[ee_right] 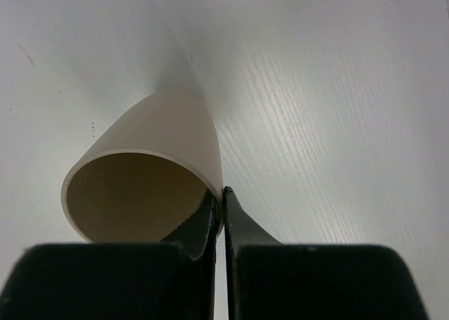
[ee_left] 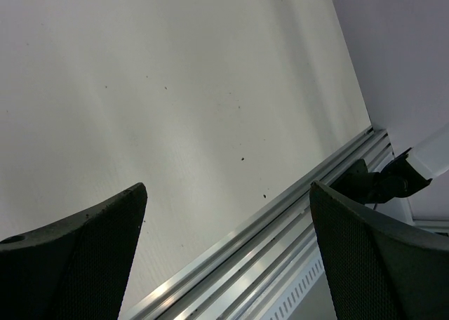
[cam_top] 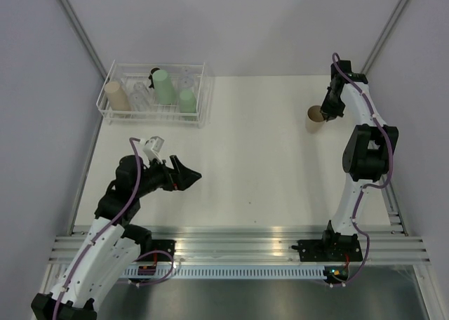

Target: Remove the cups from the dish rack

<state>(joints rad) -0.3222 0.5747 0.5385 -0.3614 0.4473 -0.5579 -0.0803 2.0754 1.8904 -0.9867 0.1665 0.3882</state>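
Pinching the rim wall of a tan handleless tumbler point(ee_right: 165, 127), one finger inside and one outside, the right gripper point(ee_right: 222, 194) holds it at the far right of the white table point(cam_top: 259, 158). The left gripper point(cam_top: 193, 174) hovers over the near left, jaws spread wide and holding nothing. A white wire dish rack point(cam_top: 203, 99) sits far left, holding a second tan tumbler point(cam_top: 114, 95), two mint green tumblers point(cam_top: 165, 87), a clear tumbler point(cam_top: 142, 95) and a small black cup point(cam_top: 154, 72).
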